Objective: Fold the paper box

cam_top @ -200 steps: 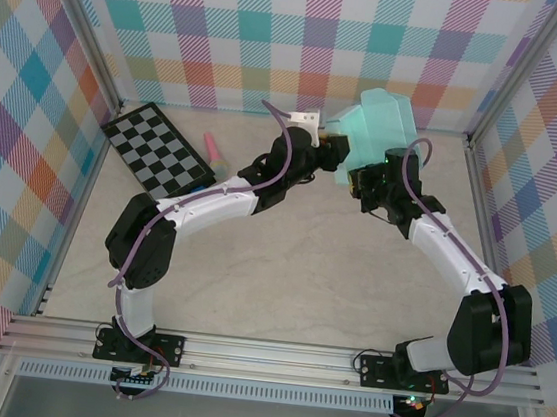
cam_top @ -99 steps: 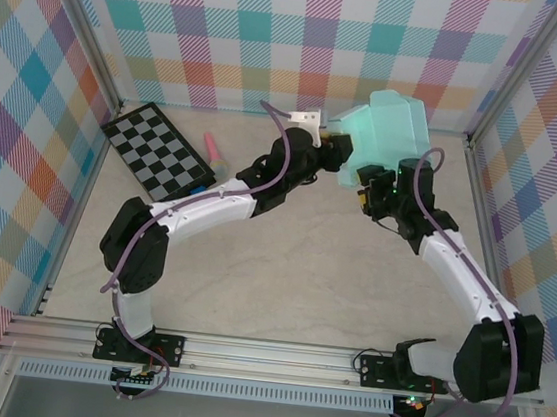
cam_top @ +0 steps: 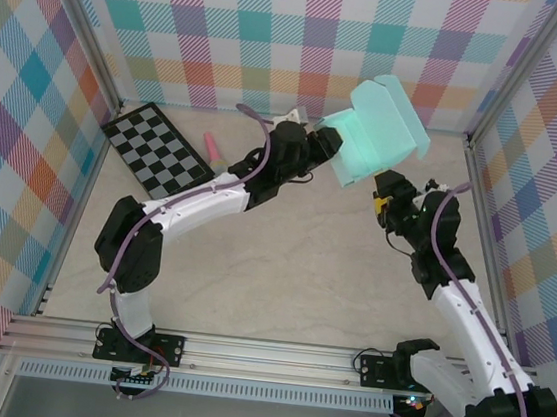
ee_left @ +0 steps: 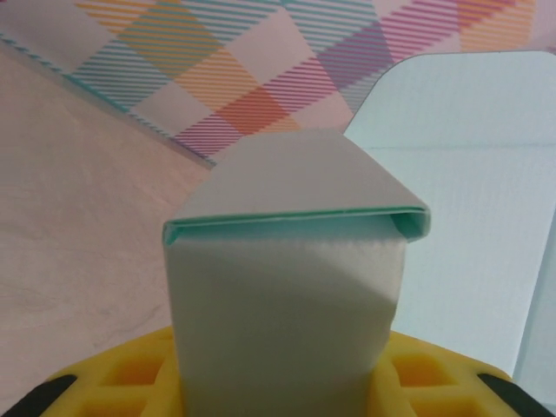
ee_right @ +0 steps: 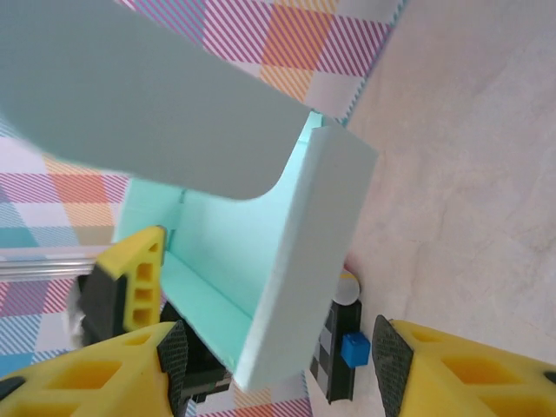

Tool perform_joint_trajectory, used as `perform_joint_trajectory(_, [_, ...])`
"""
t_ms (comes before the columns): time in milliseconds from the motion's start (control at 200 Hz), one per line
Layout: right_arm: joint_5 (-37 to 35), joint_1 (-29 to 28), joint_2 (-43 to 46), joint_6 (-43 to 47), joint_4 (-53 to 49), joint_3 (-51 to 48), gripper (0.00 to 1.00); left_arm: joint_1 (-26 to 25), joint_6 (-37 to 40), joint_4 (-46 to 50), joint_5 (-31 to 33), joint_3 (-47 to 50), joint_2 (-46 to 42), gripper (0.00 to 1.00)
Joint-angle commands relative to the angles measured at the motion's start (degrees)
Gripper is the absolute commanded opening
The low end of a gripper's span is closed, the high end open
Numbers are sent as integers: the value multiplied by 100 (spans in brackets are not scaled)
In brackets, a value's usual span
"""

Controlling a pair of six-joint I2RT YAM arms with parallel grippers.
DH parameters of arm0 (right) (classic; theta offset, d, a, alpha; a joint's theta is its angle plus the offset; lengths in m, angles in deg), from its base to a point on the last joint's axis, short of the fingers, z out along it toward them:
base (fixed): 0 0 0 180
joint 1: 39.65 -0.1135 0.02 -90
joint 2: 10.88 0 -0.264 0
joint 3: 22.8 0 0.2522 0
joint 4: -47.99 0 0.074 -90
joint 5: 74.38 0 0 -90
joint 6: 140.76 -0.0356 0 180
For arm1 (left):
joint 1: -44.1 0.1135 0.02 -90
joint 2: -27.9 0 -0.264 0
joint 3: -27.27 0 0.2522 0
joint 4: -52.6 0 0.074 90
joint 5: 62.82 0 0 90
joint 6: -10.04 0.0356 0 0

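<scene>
Pale mint-cyan thin-card paper box (cam_top: 376,129) was part-folded: walls up, rounded flap open, lifted off table near back wall. One box, two grippers. Your left gripper (cam_top: 333,152) pinched folded flap (ee_left: 287,287); fingertips hidden behind card. Your right gripper (cam_top: 383,193) gaped wide, held nothing, apart from box. One chequered black-grey board (cam_top: 160,148), one small blue cube (ee_right: 354,348), one pink piece (cam_top: 210,145), too small to identify.
</scene>
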Motion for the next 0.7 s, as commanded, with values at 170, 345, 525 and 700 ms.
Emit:
perform_joint_trajectory(170, [-419, 18, 488, -283, 1090, -585, 62, 203, -1895, 290, -95, -39, -39, 32])
perform_joint_trajectory(345, [-411, 12, -155, -1102, 2118, -789, 66, 208, -2735, 81, -456, 70, -34, 31])
perform_joint_trajectory(525, [-218, -1, -963, -1467, 2923, -399, 66, 203, -2983, 151, -661, 10, -56, 31])
perform_joint_trajectory(700, [-187, -52, -1261, -1746, 3394, -253, 67, 203, -3084, 175, -662, 68, -102, 31])
